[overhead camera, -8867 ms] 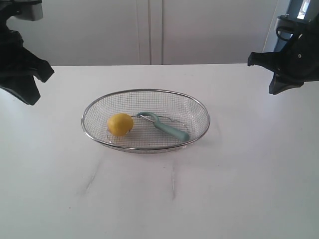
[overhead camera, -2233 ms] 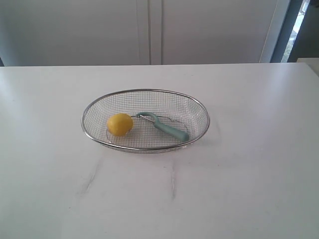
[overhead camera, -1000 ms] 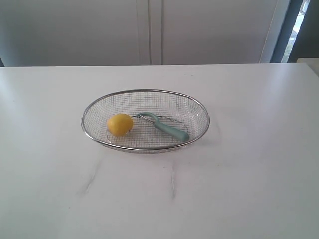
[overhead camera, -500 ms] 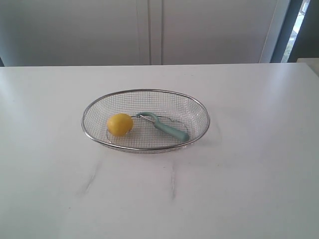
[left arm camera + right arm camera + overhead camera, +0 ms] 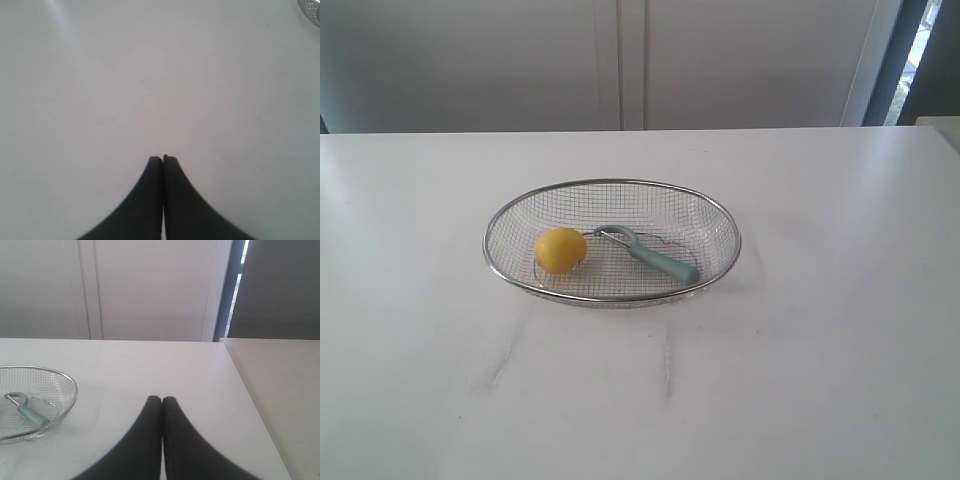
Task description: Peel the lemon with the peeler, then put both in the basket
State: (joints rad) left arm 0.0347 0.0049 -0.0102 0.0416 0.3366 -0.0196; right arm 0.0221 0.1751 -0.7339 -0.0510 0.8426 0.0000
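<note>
The left gripper [image 5: 162, 159] was pressed shut on nothing, over bare worktop [image 5: 820, 350] and well apart from the basket [image 5: 610, 183], which stood near the middle of the worktop. Inside the basket, the lemon [image 5: 561, 250] lay at the left end. Being round and resting on curved mesh, it would likely have rolled away from any pinch that came in off-centre. Whether its skin had been cut at all was too small to tell from the exterior view.

Just beside it lay the peeler [image 5: 650, 255], flat on the mesh, with its looped head toward the lemon and its handle toward the basket's right end. A reach for either could have nudged the other. Fingertips going low for the flat handle could have snagged the wire or caught the rim and dragged the light basket.

The right gripper [image 5: 161, 399] was likewise closed and empty, off toward the worktop's right edge.
</note>
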